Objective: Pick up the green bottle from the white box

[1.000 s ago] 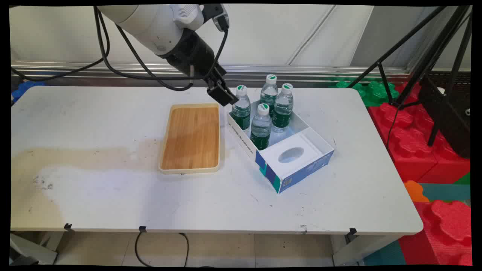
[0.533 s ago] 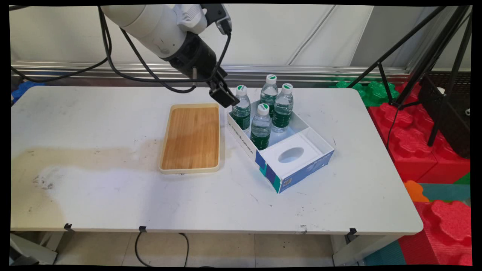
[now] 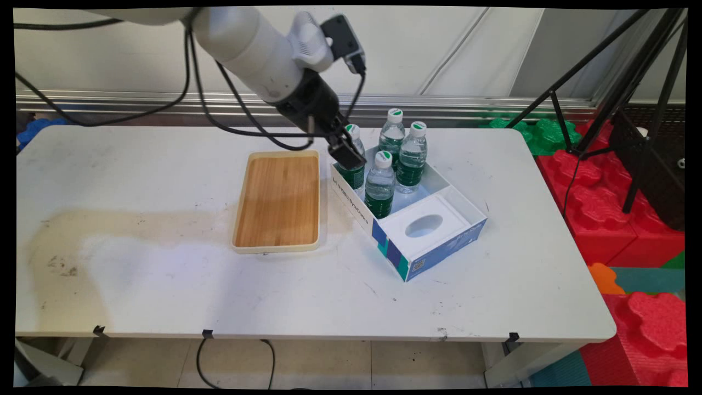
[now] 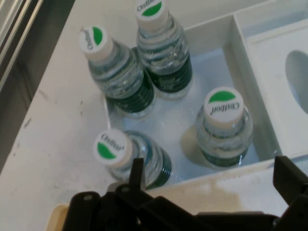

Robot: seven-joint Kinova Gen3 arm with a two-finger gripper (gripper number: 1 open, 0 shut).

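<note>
**Open end effector hanging over the left bottle in the box**

A white desk [image 3: 164, 285] carries everything, with a wide brownish shadow [image 3: 109, 225] across its left half. Right of centre, set at an angle, stands an open box [image 3: 433, 258] with white walls and blue and teal sides. Its near end holds a white insert [image 3: 400, 222] with an oval hole. Just left of the box, close to it but not touching, lies a wooden tray [image 3: 279, 197] with a pale rim and nothing on it.

Four clear water bottles with green labels and white caps stand upright in the far part of the box. They are the left bottle [image 3: 354, 176], the rear bottle [image 3: 392, 134], the right bottle [image 3: 412, 156] and the front bottle [image 3: 380, 186].

The black end effector [image 3: 349, 159] slants down from the upper left and, in the main view, overlaps the neck and shoulder of the left bottle. Whether it touches that bottle cannot be told.

In the hand view the fingers [image 4: 137, 173] stand wide apart and grasp nothing. One finger rises just beside the left bottle [image 4: 115, 149] and the other at the picture's right edge. Between them show the box wall [image 4: 226, 173] and the front bottle [image 4: 222, 120].
</note>
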